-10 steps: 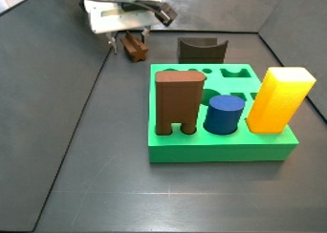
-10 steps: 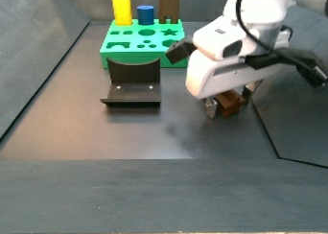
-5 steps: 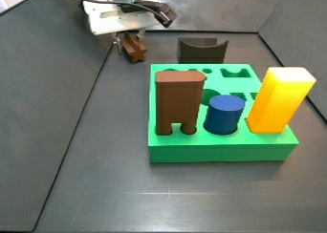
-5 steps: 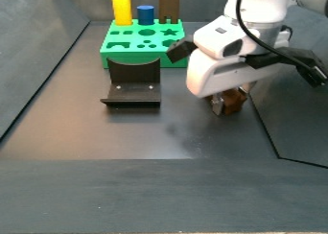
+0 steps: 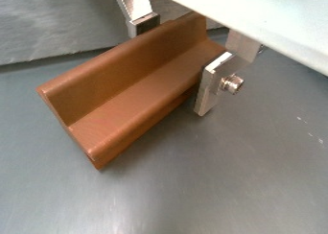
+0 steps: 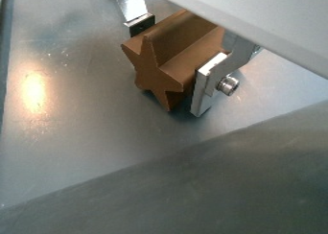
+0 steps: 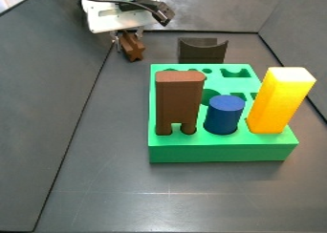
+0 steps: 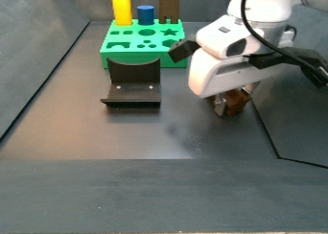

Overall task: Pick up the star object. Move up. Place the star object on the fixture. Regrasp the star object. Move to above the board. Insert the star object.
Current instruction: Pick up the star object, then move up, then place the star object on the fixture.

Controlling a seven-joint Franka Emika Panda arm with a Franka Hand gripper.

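Gripper clamping the star object low over the floor, first pick in hand.

The thick bright green square board (image 7: 220,122) is sitting well apart from the action, carrying a tall brown two-legged block (image 7: 178,103), a yellow block (image 7: 278,99) and a blue cylinder (image 7: 225,114), with its star-shaped hole showing empty in a side view. The low dark brown fixture (image 8: 132,81) with its curved notch is waiting bare between board and arm, presumably as the regrasp rest. The white-bodied gripper (image 6: 179,58) is hanging at floor level beside the fixture, its flat silver fingers (image 5: 216,84) pressing on both long flanks of the small reddish-brown star-shaped prism (image 6: 174,62), which is lying lengthways at or just above the floor; a side-on pinch probably suits lifting it.
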